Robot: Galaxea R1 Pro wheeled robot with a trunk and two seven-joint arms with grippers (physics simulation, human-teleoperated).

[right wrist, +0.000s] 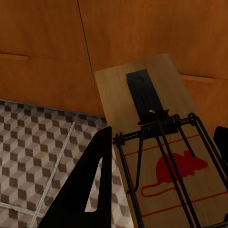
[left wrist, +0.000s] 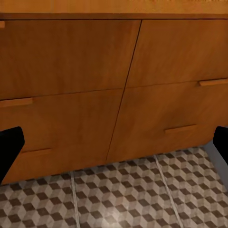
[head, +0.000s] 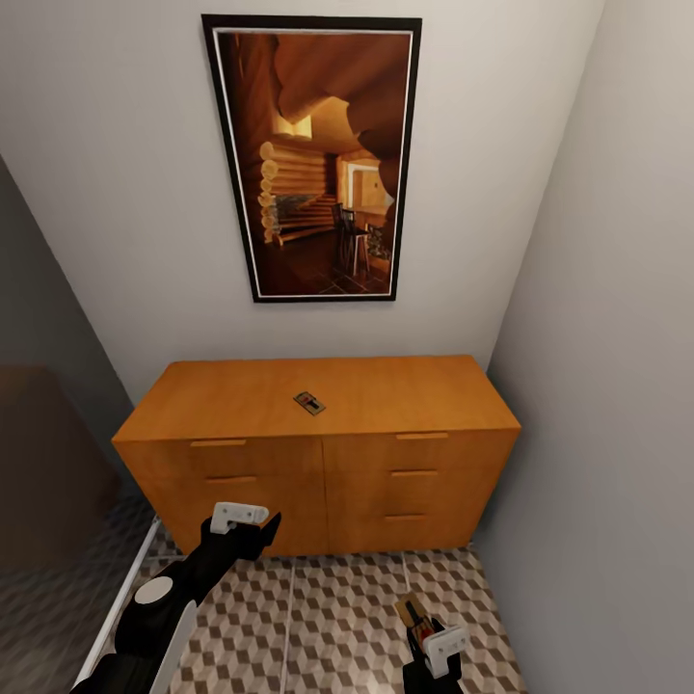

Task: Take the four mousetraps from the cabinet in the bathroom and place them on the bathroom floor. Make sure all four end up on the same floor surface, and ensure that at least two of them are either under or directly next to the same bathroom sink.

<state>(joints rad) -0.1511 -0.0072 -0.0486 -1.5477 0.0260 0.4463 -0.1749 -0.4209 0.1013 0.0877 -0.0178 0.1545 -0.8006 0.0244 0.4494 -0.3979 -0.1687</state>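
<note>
The orange-brown cabinet (head: 318, 453) stands against the back wall, and one mousetrap (head: 308, 403) lies on the middle of its flat top. My right gripper (head: 427, 631) hangs low over the cube-patterned bathroom floor (head: 328, 617), in front of the cabinet's right half, shut on a second mousetrap (head: 413, 611). The right wrist view shows that mousetrap (right wrist: 156, 137) close up, its red mouse mark and wire bar between my black fingers (right wrist: 90, 185). My left gripper (head: 253, 528) is open in front of the left drawers (left wrist: 61, 71), holding nothing.
A side wall (head: 617, 386) runs close along the cabinet's right end. At the left are a dark panel (head: 48, 463) and a white floor strip (head: 116, 607). A framed picture (head: 313, 159) hangs above the cabinet. Tiled floor lies between me and the drawers.
</note>
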